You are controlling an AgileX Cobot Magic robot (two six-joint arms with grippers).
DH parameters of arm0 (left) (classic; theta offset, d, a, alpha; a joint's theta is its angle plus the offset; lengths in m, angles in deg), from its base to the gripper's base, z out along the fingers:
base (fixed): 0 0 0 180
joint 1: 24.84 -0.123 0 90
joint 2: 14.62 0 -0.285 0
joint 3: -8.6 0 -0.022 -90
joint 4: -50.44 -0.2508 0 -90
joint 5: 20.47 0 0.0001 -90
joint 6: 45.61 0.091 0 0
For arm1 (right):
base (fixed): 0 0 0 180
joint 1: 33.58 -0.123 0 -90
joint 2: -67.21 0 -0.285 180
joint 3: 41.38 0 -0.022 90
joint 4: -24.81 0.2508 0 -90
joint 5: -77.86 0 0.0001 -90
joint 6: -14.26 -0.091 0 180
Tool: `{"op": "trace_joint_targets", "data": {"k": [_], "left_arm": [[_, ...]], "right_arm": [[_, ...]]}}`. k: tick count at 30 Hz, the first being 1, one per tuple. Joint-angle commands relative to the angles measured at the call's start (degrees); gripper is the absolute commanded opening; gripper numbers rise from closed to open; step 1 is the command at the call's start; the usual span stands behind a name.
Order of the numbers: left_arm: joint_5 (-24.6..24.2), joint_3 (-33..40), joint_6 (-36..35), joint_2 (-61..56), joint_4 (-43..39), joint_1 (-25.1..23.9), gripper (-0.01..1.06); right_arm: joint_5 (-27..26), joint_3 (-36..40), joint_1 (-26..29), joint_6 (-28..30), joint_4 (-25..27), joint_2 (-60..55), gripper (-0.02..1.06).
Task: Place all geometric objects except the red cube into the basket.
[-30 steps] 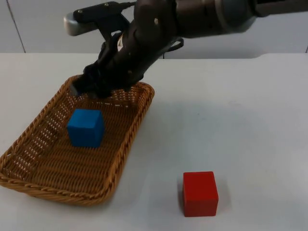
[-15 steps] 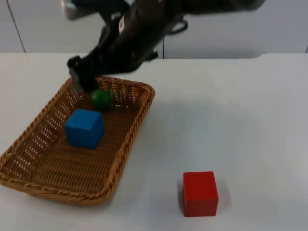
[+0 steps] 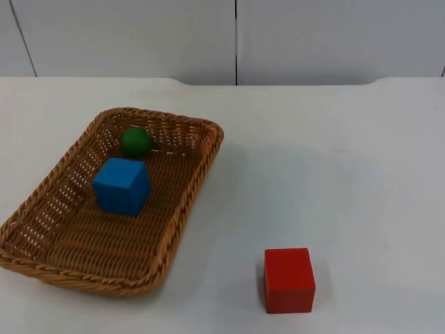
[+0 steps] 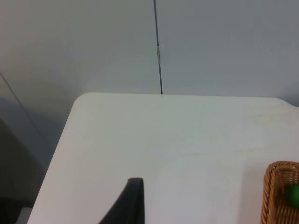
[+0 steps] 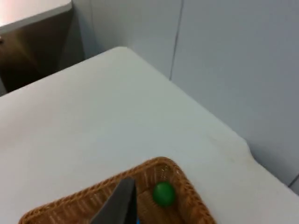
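1. The right gripper [image 5: 122, 205] is drawn back from the wicker basket [image 3: 182, 209], out of the top view, its camera looking across the basket; one black fingertip is showing there, so whether its jaws are open or closed cannot be told.
2. The left gripper [image 4: 127, 203] is waiting out of the top view, its camera looking across bare white table [image 4: 163, 140]; again one fingertip is showing, and the state of its jaws cannot be told.
3. The green ball [image 3: 135, 141] is lying inside the basket against its far wall, just beyond the blue cube [image 3: 122, 186], which is sitting near the basket's middle.
4. The red cube [image 3: 288, 280] is standing on the table well apart from the basket, out past the basket's near right corner.
5. Open table is stretching around the basket on every side, ending at the grey partition wall [image 3: 313, 38].
6. The right wrist view is catching the ball [image 5: 163, 193] in the basket's corner [image 5: 187, 186]; the left wrist view is catching the basket's rim [image 4: 271, 186] with a sliver of green [image 4: 293, 196] behind it.
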Motion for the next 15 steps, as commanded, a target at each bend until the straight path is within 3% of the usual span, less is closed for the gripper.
{"op": "trace_joint_targets", "data": {"k": [1,4,5,8,9,15], "left_arm": [[0.25,-0.19,-0.47,-0.16,0.16,-0.18,1.04],[0.25,-0.19,-0.47,-0.16,0.43,-0.07,1.04],[0.25,-0.19,-0.47,-0.16,0.43,-0.07,1.04],[0.25,-0.19,-0.47,-0.16,1.04,-0.09,1.04],[0.25,-0.19,-0.47,-0.16,1.04,-0.09,1.04],[0.48,-0.19,-0.47,-0.16,1.13,-0.09,1.04]], "right_arm": [[-2.75,7.54,-0.21,-0.83,-1.45,5.24,1.04],[-10.84,22.07,0.35,-4.12,-1.46,13.36,1.04],[-10.84,22.07,0.35,-4.12,-1.46,13.36,1.04],[-17.32,31.93,4.28,-9.23,-1.46,20.38,1.04],[-17.32,31.93,4.28,-9.23,-1.46,20.38,1.04],[-14.83,35.55,20.98,-10.37,-4.08,25.45,1.04]]}}
